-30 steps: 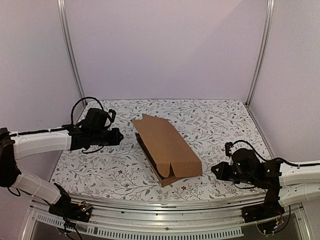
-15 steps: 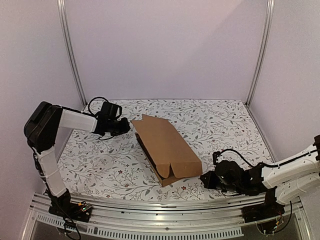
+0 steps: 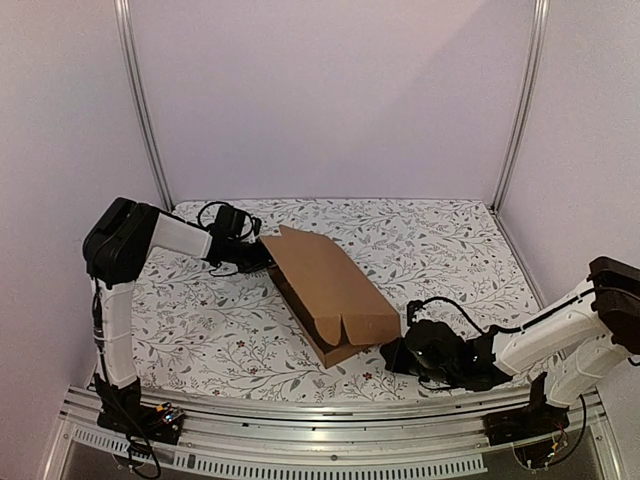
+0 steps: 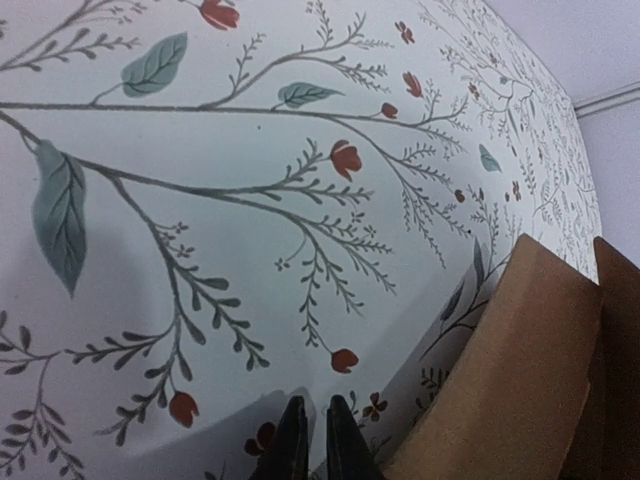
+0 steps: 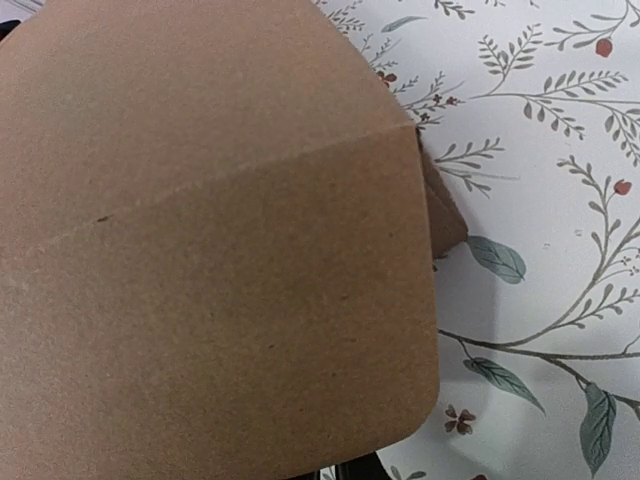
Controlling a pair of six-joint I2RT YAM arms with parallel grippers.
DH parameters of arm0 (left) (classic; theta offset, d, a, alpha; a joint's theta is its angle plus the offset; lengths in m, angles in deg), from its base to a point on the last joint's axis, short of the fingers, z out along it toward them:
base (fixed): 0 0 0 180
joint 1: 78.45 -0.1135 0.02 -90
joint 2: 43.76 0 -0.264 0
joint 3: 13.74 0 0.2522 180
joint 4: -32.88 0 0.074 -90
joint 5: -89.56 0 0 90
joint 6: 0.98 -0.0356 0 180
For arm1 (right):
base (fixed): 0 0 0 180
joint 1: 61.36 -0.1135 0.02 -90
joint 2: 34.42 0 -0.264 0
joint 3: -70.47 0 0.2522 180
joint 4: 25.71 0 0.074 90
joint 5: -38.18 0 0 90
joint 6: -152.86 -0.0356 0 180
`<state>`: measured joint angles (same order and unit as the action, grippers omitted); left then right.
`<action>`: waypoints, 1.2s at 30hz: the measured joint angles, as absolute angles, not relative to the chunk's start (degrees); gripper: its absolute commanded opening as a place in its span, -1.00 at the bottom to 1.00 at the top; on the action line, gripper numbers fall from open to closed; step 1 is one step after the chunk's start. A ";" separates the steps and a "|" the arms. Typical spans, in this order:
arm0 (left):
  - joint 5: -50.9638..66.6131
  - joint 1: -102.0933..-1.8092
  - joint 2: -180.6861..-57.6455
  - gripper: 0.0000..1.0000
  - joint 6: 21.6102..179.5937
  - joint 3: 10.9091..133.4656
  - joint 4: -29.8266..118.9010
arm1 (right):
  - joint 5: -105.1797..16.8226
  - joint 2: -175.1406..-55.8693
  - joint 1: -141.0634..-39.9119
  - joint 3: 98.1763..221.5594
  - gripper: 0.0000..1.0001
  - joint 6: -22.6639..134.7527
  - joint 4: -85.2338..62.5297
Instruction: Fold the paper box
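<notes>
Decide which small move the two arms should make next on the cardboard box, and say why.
Probably nudge the left fingers, which are shut, until they touch the box at its far corner. They sit low over the table, just short of that corner, while the right fingers, also shut, are at the near flap. Bracing both ends should steady the box.

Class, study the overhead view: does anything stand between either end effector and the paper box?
Nothing visible. The left end effector sits at the paper box's far-left corner, the right end effector at its near-right corner, with only patterned table between.
</notes>
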<state>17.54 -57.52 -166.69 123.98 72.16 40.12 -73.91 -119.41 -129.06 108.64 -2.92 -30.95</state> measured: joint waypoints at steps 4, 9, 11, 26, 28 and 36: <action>22.37 -57.61 -166.89 -0.84 124.33 71.28 38.13 | -75.22 -122.91 -129.24 110.17 -0.87 -3.68 -33.20; 27.68 -57.57 -165.49 -0.84 125.10 64.51 32.69 | -77.53 -125.75 -129.22 110.28 -0.86 -5.11 -34.71; 28.29 -57.44 -163.85 -0.84 125.64 61.36 30.41 | -78.30 -125.97 -128.98 110.28 -0.86 -5.28 -34.71; 27.16 -44.17 -149.73 -0.85 129.95 36.33 17.78 | -71.33 -116.31 -117.50 103.74 -0.73 4.27 -30.82; 26.76 -42.66 -148.33 -0.85 130.69 34.43 17.12 | -69.43 -113.73 -114.79 103.65 -0.71 6.68 -28.64; 23.42 -39.88 -143.39 -0.79 131.50 30.59 18.06 | -65.71 -100.62 -109.28 103.72 -0.56 15.99 -16.70</action>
<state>23.42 -39.88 -143.39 131.50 30.59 18.06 -65.71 -100.62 -109.28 103.72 15.99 -16.70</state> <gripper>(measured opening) 0.080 0.186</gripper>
